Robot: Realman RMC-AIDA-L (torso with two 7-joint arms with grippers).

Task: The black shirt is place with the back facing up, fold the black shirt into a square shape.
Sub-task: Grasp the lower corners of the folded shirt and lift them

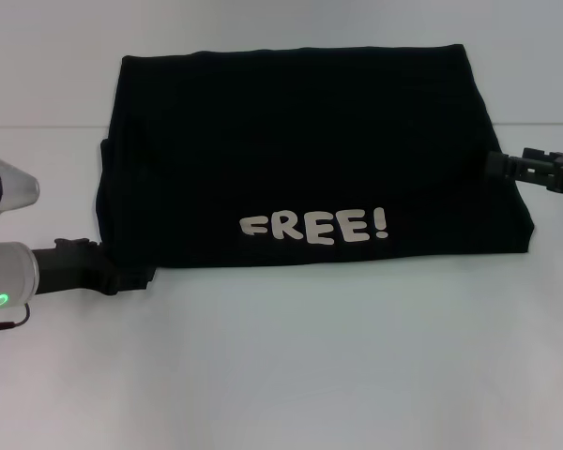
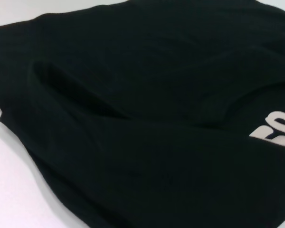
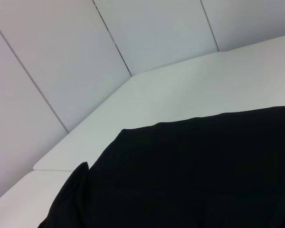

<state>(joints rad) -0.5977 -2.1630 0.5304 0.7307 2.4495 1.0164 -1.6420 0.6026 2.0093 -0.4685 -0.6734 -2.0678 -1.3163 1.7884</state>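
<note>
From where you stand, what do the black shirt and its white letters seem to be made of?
The black shirt looks like soft matte cloth, probably cotton knit: it sags into gentle folds and gives no shine. Its white lettering seems a flat print or vinyl, smooth and opaque with crisp edges; which one is unclear.

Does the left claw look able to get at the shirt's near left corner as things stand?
Probably yes: the left claw sits right at the near left corner of the black shirt, on the white table, with nothing between them.
</note>
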